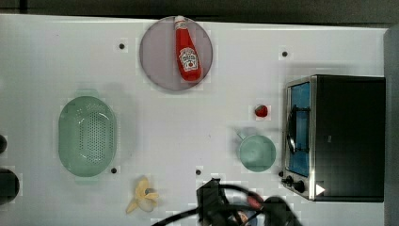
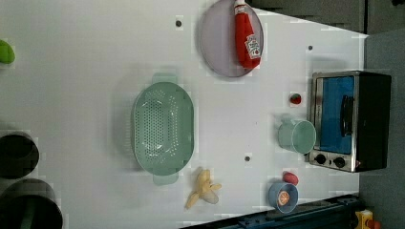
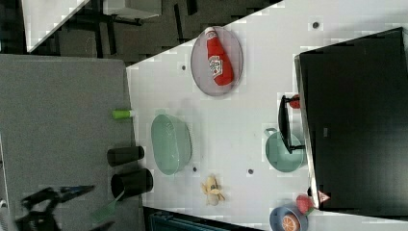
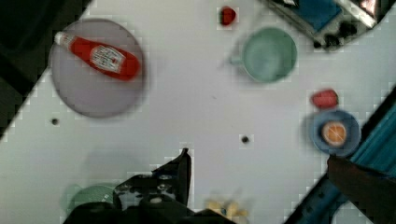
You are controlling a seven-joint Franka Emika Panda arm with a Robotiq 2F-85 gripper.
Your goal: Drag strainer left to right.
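While I am watching the top view, the tool (image 1: 221, 207) is hanging at the bottom edge over the white counter (image 1: 188, 127), a dark tangle of cables around it, and its fingers are spread. The strainer (image 1: 87, 136) is sitting well apart from the tool, off toward the top view's left, resting upright on the counter with nothing inside it and nothing touching it. A peeled banana (image 1: 142, 195) is lying between the strainer and the tool, nearer the strainer's lower end. Beyond the tool, toward the top view's top edge, a grey plate (image 1: 157, 66) is carrying a ketchup bottle (image 1: 187, 51) lying on its side. A round green cup (image 1: 257, 152) is standing near the tool on the top view's right, just beside the toaster oven (image 1: 339, 136), and a small strawberry (image 1: 261, 110) is sitting a little past the cup. In the wrist view I am seeing the tool's dark body (image 4: 154, 196) with the strainer's rim (image 4: 91, 196) peeking out beside it, and a blue bowl (image 4: 322, 140) holding an orange slice (image 4: 335, 132).
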